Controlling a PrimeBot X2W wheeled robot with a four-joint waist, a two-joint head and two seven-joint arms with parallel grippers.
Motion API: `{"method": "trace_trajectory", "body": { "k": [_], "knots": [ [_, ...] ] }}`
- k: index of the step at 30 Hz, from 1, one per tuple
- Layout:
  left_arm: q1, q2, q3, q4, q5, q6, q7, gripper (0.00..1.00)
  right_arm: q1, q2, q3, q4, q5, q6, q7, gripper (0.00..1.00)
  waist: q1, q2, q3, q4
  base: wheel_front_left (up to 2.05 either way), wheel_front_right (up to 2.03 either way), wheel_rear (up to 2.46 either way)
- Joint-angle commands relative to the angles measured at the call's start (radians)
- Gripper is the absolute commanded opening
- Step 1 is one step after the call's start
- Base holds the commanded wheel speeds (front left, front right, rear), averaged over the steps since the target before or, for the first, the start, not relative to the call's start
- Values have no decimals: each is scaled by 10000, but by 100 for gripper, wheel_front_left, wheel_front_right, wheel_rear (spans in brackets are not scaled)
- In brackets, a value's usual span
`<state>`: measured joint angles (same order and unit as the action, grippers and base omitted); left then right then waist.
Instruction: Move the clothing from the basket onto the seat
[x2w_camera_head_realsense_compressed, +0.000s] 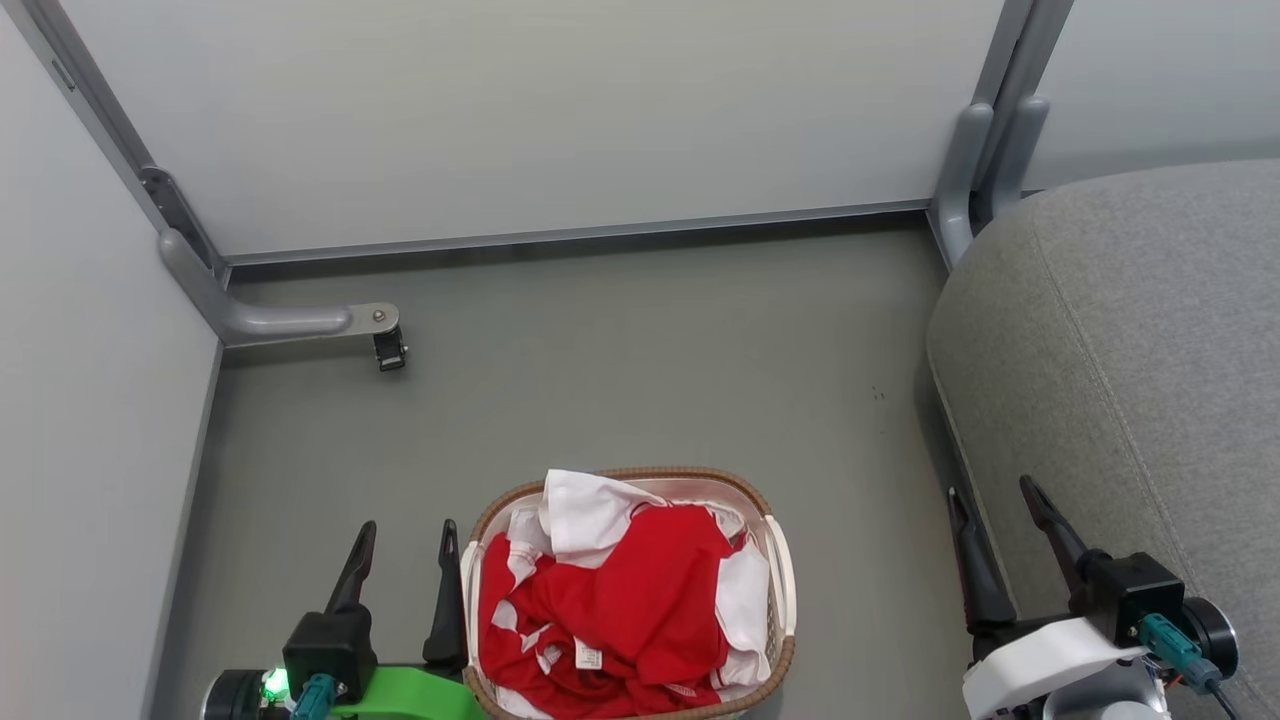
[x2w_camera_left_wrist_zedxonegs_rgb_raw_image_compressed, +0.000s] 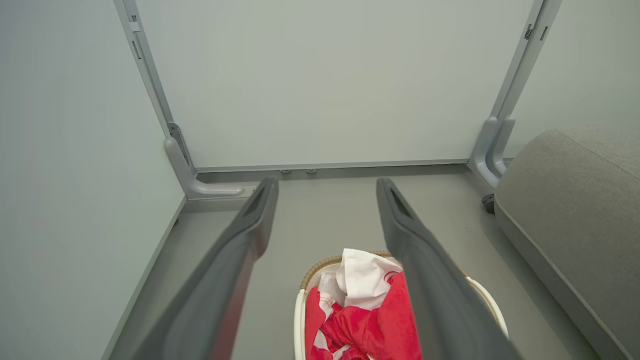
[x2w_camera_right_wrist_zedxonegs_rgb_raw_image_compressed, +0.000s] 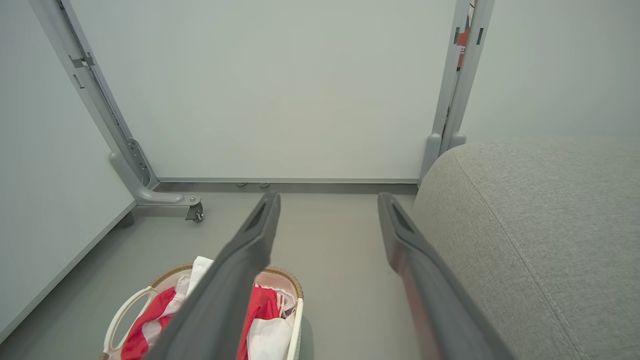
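The red and white clothing (x2w_camera_head_realsense_compressed: 620, 600) lies heaped in the cream basket (x2w_camera_head_realsense_compressed: 782, 575) with a brown rim, on the floor at the bottom middle of the head view. A small white label shows on the red fabric. My left gripper (x2w_camera_head_realsense_compressed: 408, 535) stands open just left of the basket, nothing between its fingers. My right gripper (x2w_camera_head_realsense_compressed: 992, 492) is open too, beside the front edge of the grey seat (x2w_camera_head_realsense_compressed: 1130, 340). The left wrist view shows the clothing (x2w_camera_left_wrist_zedxonegs_rgb_raw_image_compressed: 365, 310) and the seat (x2w_camera_left_wrist_zedxonegs_rgb_raw_image_compressed: 570, 210); the right wrist view shows the basket (x2w_camera_right_wrist_zedxonegs_rgb_raw_image_compressed: 125, 312) and the seat (x2w_camera_right_wrist_zedxonegs_rgb_raw_image_compressed: 530, 225).
Pale partition panels wall in the grey floor (x2w_camera_head_realsense_compressed: 640, 370) at the back and left. A grey panel foot with a small black caster (x2w_camera_head_realsense_compressed: 388, 348) juts onto the floor at the back left. Another panel post (x2w_camera_head_realsense_compressed: 985, 150) stands behind the seat.
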<state>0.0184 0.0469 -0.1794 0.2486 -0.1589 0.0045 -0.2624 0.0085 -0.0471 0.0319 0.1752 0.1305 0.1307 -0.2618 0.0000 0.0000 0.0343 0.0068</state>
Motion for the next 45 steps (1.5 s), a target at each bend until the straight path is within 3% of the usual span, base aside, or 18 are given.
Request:
{"method": "trace_trajectory", "body": {
  "k": [1, 14, 26, 38, 45],
  "knots": [
    [-190, 61, -24, 0, 180, -40, -38, 100, -130, -60, -50, -62, -29, 0, -49, 100, 0, 0, 158, -19, 0, 0, 0],
    [-1590, 61, -477, 432, 741, -359, -24, 100, -981, -57, -144, -404, -159, 0, -47, 100, 0, 0, 1813, -503, 0, 0, 0],
    [-3670, 107, -1201, 1744, 1400, -779, -20, 100, -2557, -51, -227, -825, 20, -1, -44, 100, 0, 0, 4296, -1296, 0, 0, 0],
    [-6383, 335, -3186, 4547, 2219, -1314, -21, 100, -3994, -45, -259, -1073, 653, -3, -38, 100, 0, 0, 6721, -2280, 0, 0, 0],
    [-7395, 325, -4525, 5963, 1857, -1353, -20, 100, -4367, -43, 36, -1080, 1046, -3, -38, 100, 0, 0, 7434, -2721, 0, 0, 0]
  ]
}}
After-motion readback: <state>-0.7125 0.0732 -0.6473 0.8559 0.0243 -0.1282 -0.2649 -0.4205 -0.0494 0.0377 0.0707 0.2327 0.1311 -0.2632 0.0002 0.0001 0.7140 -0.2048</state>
